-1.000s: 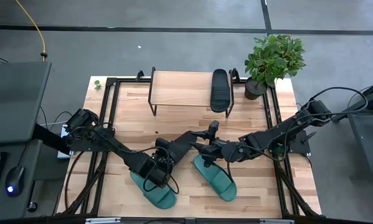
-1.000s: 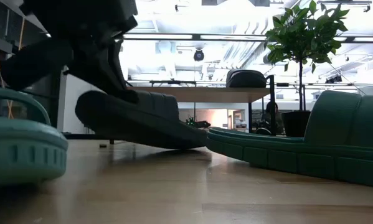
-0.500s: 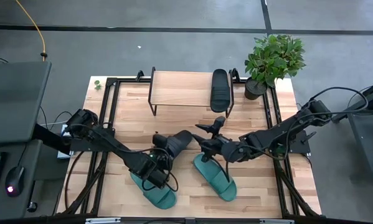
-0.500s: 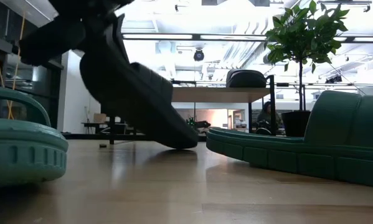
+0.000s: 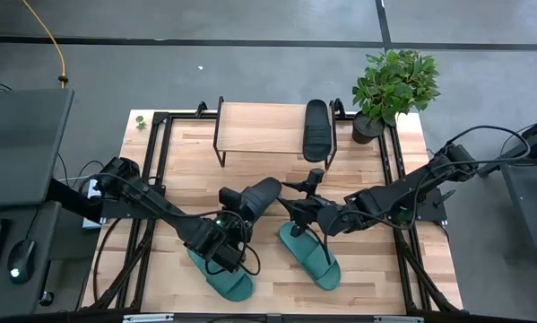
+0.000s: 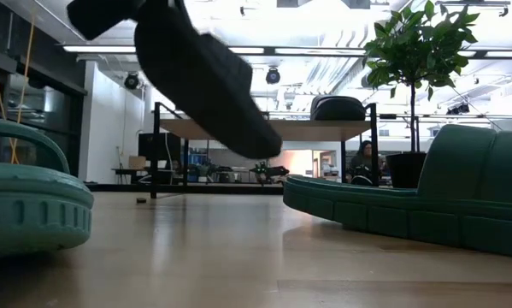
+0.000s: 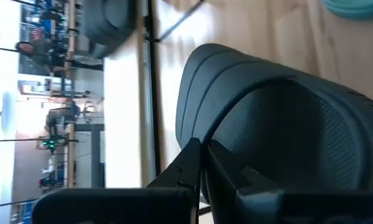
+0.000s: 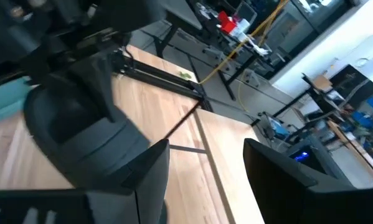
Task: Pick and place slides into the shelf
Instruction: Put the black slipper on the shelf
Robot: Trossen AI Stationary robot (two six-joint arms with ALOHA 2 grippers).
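A black slide (image 5: 256, 198) hangs in the air over the table's middle, with my left gripper (image 5: 238, 219) shut on it. In the low view this black slide (image 6: 206, 79) slants, its free end lowest. My right gripper (image 5: 297, 196) stands open just to the right of it, touching nothing. Two teal slides (image 5: 220, 274) (image 5: 309, 257) lie sole-down on the table near the front edge. Another black slide (image 5: 316, 130) lies on the right end of the shelf (image 5: 261, 128) at the far side. My left gripper pinches the edge of the black slide's strap (image 7: 205, 134) between its two fingers. The fingers come slanting from the table's near left. The slide is lifted clear of the table and tilts, its free end (image 6: 260, 145) hanging lowest.
A potted plant (image 5: 393, 85) stands at the far right corner beside the shelf. Black frame rails (image 5: 159, 170) run along the table's left and right sides. Bare wood (image 5: 196, 179) lies between the shelf and the teal slides.
My left gripper has gone up and tipped back, lifting the black slide. A second ago the slide's free end rested on the table; now the whole slide hangs clear and slants more steeply. My right gripper has rolled a little in place, still open.
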